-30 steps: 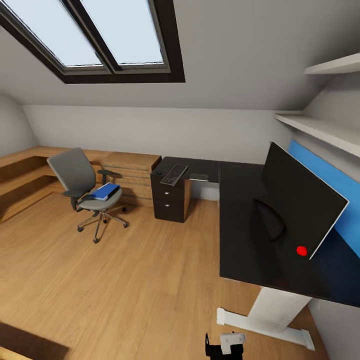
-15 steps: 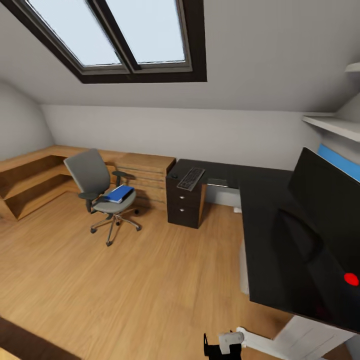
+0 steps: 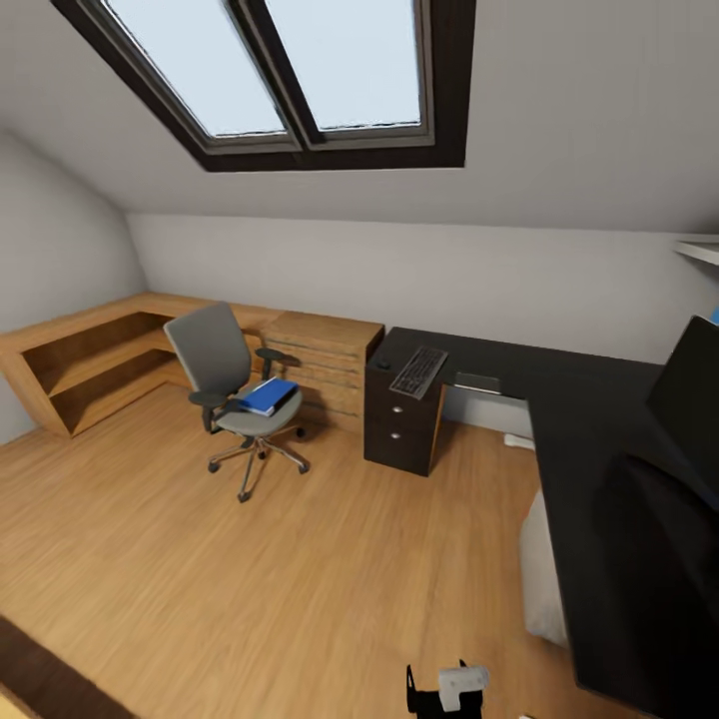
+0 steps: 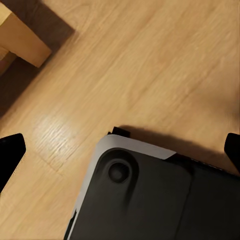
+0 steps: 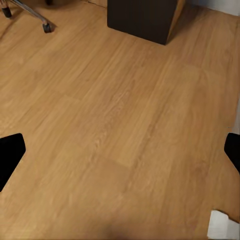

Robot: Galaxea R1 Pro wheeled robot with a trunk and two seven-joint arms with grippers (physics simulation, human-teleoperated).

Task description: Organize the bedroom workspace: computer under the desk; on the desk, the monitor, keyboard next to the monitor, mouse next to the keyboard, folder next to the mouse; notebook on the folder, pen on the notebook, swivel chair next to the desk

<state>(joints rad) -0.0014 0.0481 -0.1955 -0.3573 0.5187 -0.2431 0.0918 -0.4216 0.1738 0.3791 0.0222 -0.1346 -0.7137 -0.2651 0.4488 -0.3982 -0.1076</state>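
Grippers ride low over the floor (image 5: 120, 125), both spread wide and empty, fingertips (image 4: 10, 150) at the edges of each wrist view, since we are only travelling. At centre left the chair (image 3: 235, 394) carries the blue folder (image 3: 268, 395); farther right the keyboard (image 3: 418, 371) lies on the desk (image 3: 599, 439), left of the monitor (image 3: 689, 394).

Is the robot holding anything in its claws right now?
No, nothing is held. The left claw and right claw both stand open over the wooden floor. The blue folder sits on the swivel chair.
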